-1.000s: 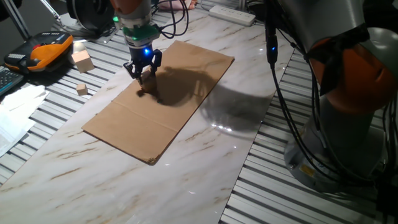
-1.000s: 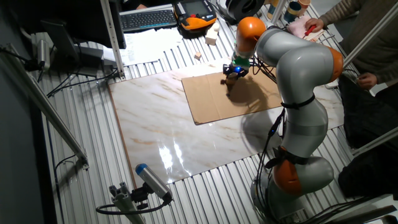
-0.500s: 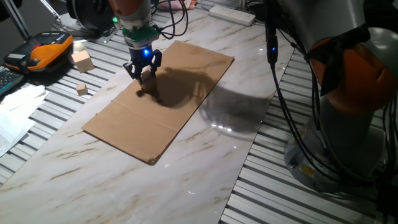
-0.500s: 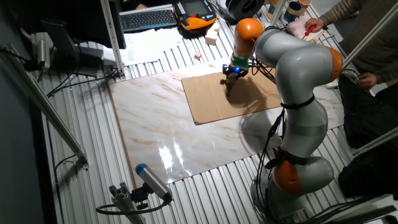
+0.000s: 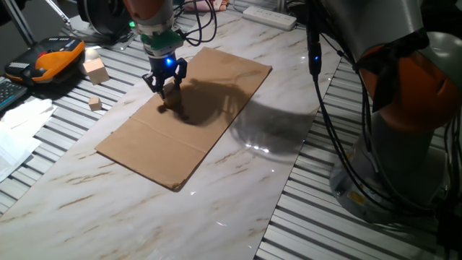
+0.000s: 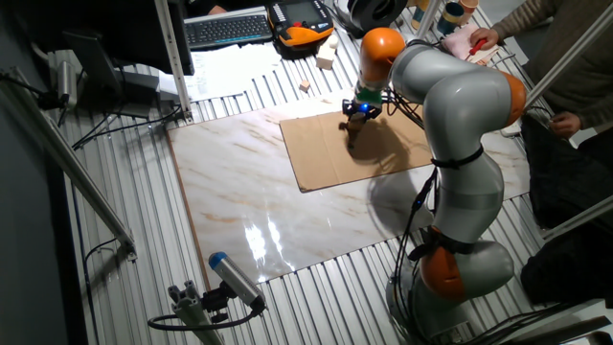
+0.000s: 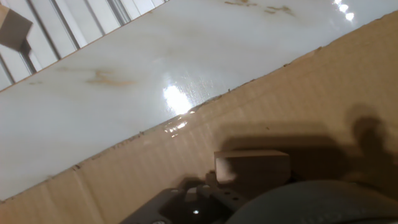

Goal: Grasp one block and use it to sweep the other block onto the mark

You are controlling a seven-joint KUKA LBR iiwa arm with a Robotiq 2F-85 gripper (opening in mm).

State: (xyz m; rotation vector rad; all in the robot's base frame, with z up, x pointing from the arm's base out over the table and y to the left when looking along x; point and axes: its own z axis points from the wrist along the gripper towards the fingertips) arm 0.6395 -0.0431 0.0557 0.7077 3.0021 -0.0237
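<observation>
My gripper (image 5: pixel 167 84) hangs low over the far left part of the brown cardboard sheet (image 5: pixel 209 115). It is shut on a small wooden block (image 5: pixel 168 89). In the hand view that block (image 7: pixel 252 167) sits low in the middle, just above the cardboard (image 7: pixel 323 93). My gripper's shadow lies on the cardboard, right in front of the held block. From the other side the gripper (image 6: pixel 357 113) is at the sheet's far edge (image 6: pixel 316 117). The mark is not in view in any frame.
A large wooden block (image 5: pixel 95 70) and a small one (image 5: pixel 94 103) lie on the slatted surface left of the marble top; one also shows in the hand view (image 7: pixel 12 28). An orange-black device (image 5: pixel 54 58) and papers lie far left. The arm's base (image 5: pixel 404 108) stands right.
The gripper with its block has not moved. Nothing else has moved.
</observation>
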